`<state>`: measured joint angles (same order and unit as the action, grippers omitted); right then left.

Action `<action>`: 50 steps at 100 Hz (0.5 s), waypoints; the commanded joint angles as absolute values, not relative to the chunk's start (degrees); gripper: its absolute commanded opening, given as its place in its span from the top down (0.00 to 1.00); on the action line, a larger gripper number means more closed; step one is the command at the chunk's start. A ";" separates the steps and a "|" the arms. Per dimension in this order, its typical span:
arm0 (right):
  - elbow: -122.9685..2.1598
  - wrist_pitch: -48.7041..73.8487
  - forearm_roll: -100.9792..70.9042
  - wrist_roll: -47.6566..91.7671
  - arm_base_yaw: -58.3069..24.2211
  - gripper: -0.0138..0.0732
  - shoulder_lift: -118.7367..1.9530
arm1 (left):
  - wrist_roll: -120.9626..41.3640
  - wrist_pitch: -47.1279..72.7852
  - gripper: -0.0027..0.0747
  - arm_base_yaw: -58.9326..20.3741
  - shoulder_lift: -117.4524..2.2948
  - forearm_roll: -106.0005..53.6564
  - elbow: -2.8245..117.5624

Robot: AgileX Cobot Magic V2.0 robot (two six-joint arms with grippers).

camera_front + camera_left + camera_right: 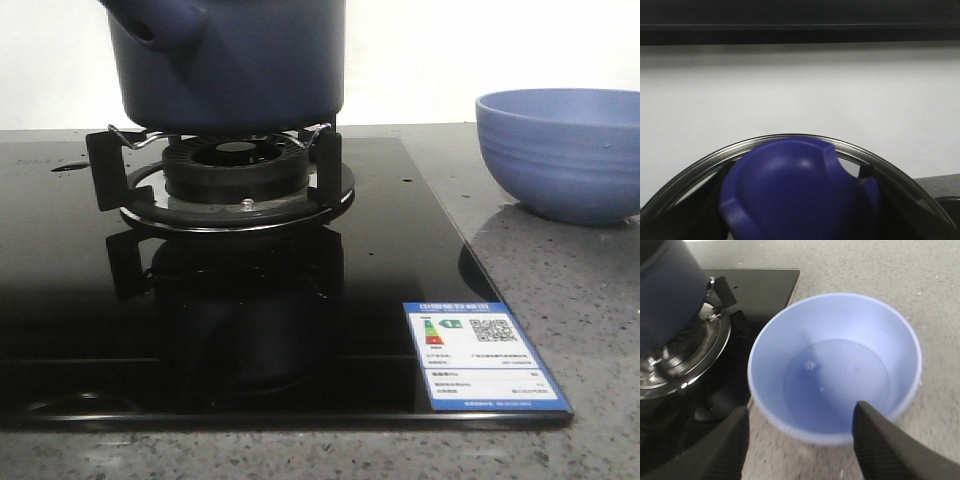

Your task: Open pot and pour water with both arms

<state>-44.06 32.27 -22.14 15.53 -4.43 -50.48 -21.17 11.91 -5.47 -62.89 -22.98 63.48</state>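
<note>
Standing upright on the burner (238, 165), the pot (230, 60) aims its stub (135, 20) leftward; right gripper (800, 432) spread, left gripper's state indiscernible.

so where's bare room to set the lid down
Free: the glossy black glass hob in front of the burner, left of the blue label, and the grey speckled counter in front of the light blue ribbed bowl. Crowded: the burner, under the navy pot.

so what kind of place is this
Likely a kitchen counter or a mock-up of one: a pot on a gas burner in a black glass hob, with a blue bowl on speckled countertop.
</note>
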 commanded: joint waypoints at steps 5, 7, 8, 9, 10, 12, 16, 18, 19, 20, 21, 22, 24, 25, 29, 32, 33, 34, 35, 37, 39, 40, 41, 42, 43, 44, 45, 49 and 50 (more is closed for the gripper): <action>-52.26 31.60 -20.03 15.88 -4.31 0.37 -58.69 | -21.02 8.81 0.53 -1.48 -60.16 -23.32 65.71; -53.62 32.09 -19.65 15.80 -4.26 0.37 -60.21 | -21.02 9.08 0.53 -0.92 -59.98 -23.32 65.71; -54.51 32.66 -19.52 15.80 -4.15 0.37 -61.24 | -21.02 9.09 0.53 -0.59 -59.88 -23.32 65.71; -54.96 32.96 -19.32 15.80 -3.99 0.37 -61.75 | -21.02 9.20 0.53 -0.44 -59.83 -23.32 65.71; -55.85 33.62 -19.22 15.75 -3.80 0.37 -62.24 | -21.02 9.36 0.53 -0.28 -59.62 -23.32 65.71; -56.77 34.64 -19.21 15.75 -3.59 0.37 -63.66 | -21.02 9.47 0.53 0.14 -59.51 -23.32 65.71; -59.50 36.50 -19.21 15.62 -2.71 0.37 -66.48 | -21.02 9.73 0.53 0.72 -59.20 -23.32 65.71; -60.83 37.68 -19.08 15.42 -2.21 0.37 -67.80 | -21.02 9.73 0.53 0.98 -59.04 -23.32 65.71; -61.27 38.48 -18.97 15.42 -2.03 0.37 -68.23 | -21.02 9.73 0.53 0.99 -59.04 -23.32 65.71; -62.14 38.87 -19.00 15.42 -1.67 0.37 -69.06 | -21.02 9.73 0.53 1.15 -58.88 -23.32 65.71; -62.55 39.27 -18.94 15.42 -1.48 0.37 -69.48 | -21.02 9.85 0.53 1.11 -58.88 -23.32 65.71; -63.37 40.03 -18.76 15.42 -1.13 0.37 -70.30 | -21.02 9.86 0.53 1.21 -58.88 -23.32 65.71; -64.56 41.17 -18.46 15.29 -0.62 0.37 -71.06 | -21.02 9.86 0.53 1.21 -58.76 -23.32 65.71; -64.96 41.50 -18.35 15.29 -0.45 0.37 -71.81 | -21.02 9.86 0.53 1.24 -58.74 -23.32 65.71; -67.10 43.55 -17.82 15.29 0.55 0.37 -73.90 | -21.02 9.86 0.53 1.24 -58.74 -23.32 65.71; -68.32 44.72 -17.55 15.29 1.24 0.37 -75.15 | -21.02 9.86 0.53 1.24 -58.74 -23.32 65.71; -68.61 45.29 -17.54 15.29 1.42 0.37 -75.46 | -21.02 9.86 0.53 1.24 -58.74 -23.32 65.71; -69.15 45.58 -17.43 15.29 1.77 0.37 -76.02 | -21.02 9.86 0.53 1.24 -58.74 -23.32 65.71; -69.42 45.86 -17.44 15.29 1.94 0.37 -76.29 | -21.02 9.86 0.53 1.24 -58.74 -23.32 65.71; -70.13 46.62 -17.32 15.29 2.49 0.37 -77.06 | -21.02 9.86 0.53 1.24 -58.74 -23.32 65.71; -70.78 47.37 -17.33 15.29 3.02 0.37 -77.76 | -21.02 9.86 0.53 1.24 -58.74 -23.32 65.71; -70.98 47.84 -17.33 15.29 3.20 0.37 -77.97 | -21.02 9.86 0.53 1.24 -58.74 -23.32 65.71; -71.30 48.04 -17.33 15.29 3.59 0.37 -78.39 | -21.02 9.86 0.53 1.24 -58.74 -23.32 65.71; -71.46 48.23 -17.33 15.29 3.76 0.37 -78.57 | -21.02 9.86 0.53 1.24 -58.74 -23.46 65.71; -71.74 48.61 -17.33 15.29 4.12 0.37 -78.92 | -21.02 9.86 0.53 1.24 -58.74 -23.48 65.71; -71.86 48.79 -17.19 15.29 4.31 0.37 -79.08 | -21.02 9.86 0.53 1.24 -58.74 -23.48 65.71; -72.07 49.13 -17.21 15.29 4.65 0.37 -79.23 | -21.02 9.86 0.53 1.24 -58.74 -23.48 65.71; -72.24 49.68 -17.13 15.29 5.42 0.37 -79.93 | -21.02 9.86 0.53 1.24 -58.74 -23.48 65.71; -72.24 49.85 -17.13 15.29 5.69 0.37 -79.95 | -21.02 9.86 0.53 1.24 -58.74 -23.48 65.71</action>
